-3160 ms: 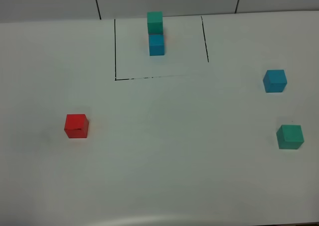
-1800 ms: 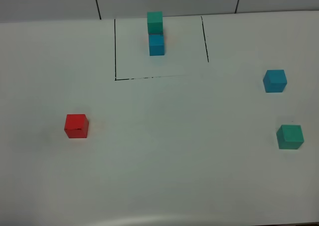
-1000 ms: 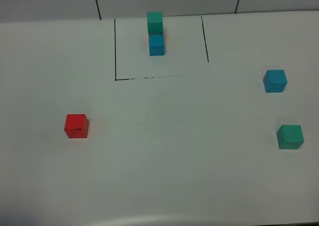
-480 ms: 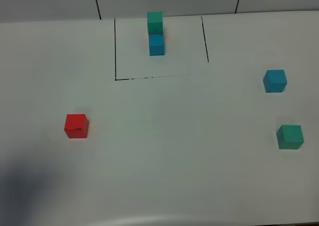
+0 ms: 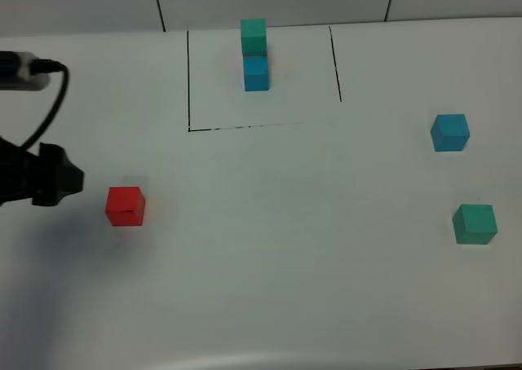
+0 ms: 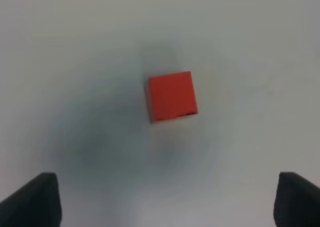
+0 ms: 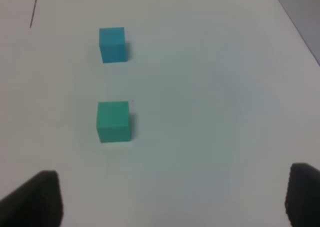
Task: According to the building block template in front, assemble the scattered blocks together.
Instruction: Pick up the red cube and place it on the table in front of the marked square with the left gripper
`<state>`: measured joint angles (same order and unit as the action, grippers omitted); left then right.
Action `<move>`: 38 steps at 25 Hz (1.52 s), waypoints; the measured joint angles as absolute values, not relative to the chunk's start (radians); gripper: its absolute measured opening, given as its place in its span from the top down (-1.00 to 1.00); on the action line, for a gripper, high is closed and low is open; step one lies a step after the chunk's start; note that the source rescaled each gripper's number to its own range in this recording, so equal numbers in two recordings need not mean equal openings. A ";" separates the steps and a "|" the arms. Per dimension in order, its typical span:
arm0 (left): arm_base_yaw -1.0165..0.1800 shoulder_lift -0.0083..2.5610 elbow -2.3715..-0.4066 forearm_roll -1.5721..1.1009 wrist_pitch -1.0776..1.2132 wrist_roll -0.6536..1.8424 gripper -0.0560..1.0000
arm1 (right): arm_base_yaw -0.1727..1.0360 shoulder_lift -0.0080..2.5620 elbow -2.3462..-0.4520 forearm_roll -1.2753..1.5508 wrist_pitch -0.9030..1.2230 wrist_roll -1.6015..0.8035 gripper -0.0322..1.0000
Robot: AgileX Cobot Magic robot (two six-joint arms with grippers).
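Hovering over the red block (image 6: 171, 96), which lies just ahead of its fingertips, the left end effector (image 6: 165, 201) gapes wide, empty; likely first pickup, so next advance, descend, straddle it

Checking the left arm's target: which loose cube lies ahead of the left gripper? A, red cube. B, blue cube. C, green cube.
A: the left wrist view shows only the red cube ahead of the open left gripper.
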<state>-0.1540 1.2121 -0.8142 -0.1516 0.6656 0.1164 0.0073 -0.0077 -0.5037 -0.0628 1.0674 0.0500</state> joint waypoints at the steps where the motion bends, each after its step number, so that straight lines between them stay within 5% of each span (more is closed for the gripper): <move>1: -0.172 1.247 -0.814 -0.151 0.644 0.106 -0.90 | 0.007 -0.008 -0.504 -0.063 1.067 0.050 -0.61; 34: -0.240 1.847 -1.006 -0.080 0.568 -0.081 -0.90 | 0.007 -0.008 -0.504 -0.063 1.066 0.051 -0.53; 38: -0.240 1.869 -1.007 -0.080 0.553 -0.081 -0.72 | 0.007 -0.008 -0.503 -0.063 1.066 0.051 -0.53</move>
<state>-0.2403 1.8686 -1.0065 -0.0804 0.5535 -0.0807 0.0073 -0.0077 -0.5032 -0.0628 1.0665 0.0512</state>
